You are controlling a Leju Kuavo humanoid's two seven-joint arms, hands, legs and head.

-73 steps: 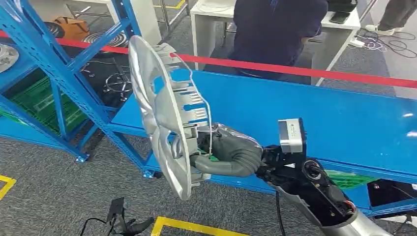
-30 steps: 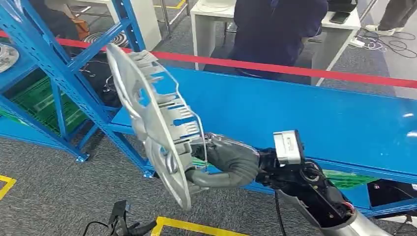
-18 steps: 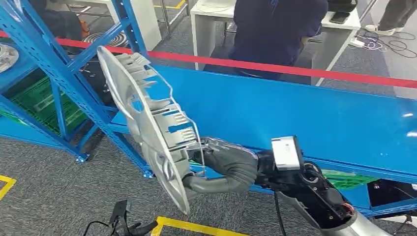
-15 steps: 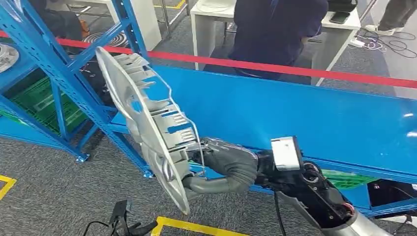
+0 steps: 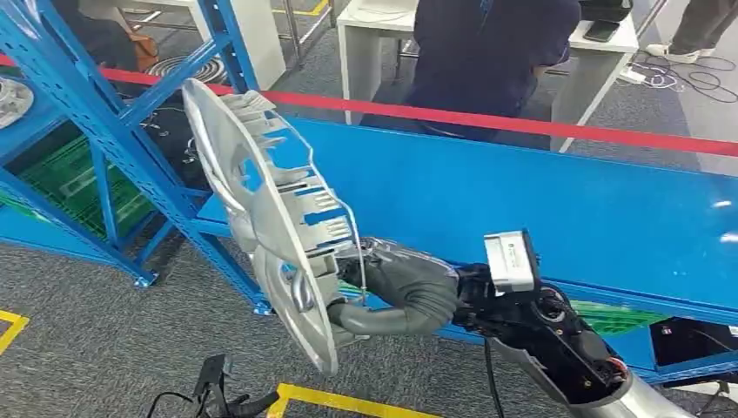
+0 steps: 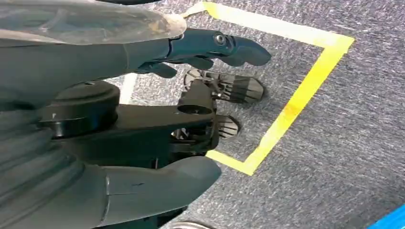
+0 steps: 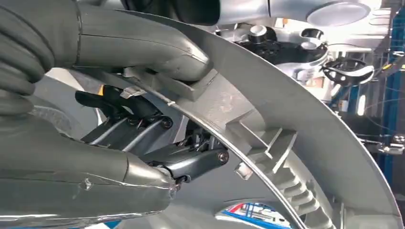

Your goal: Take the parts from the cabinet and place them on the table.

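A large silver wheel cover (image 5: 261,200) stands nearly on edge, tilted, in front of the left end of the blue table (image 5: 540,200). My right hand (image 5: 400,292) grips its lower rim from behind, below the table's front edge. In the right wrist view the grey thumb (image 7: 143,47) lies over the wheel cover's rim (image 7: 305,143) and the dark fingers (image 7: 191,160) curl under the wire ring on its ribbed back. My left hand (image 6: 71,62) hangs over grey carpet, its fingers (image 6: 215,45) and thumb (image 6: 153,188) apart, with nothing in it.
The blue cabinet frame (image 5: 104,131) stands at the left, with another silver part (image 5: 9,96) on a shelf and a green crate (image 5: 61,183) below. A red barrier tape (image 5: 522,124) runs behind the table. A person (image 5: 487,52) stands by a white desk (image 5: 600,52). Yellow floor tape (image 5: 348,402) lies below.
The right hand swung the wheel cover's top to the left and tilted it further over, then brought it back slightly to the right. The grip has not changed.
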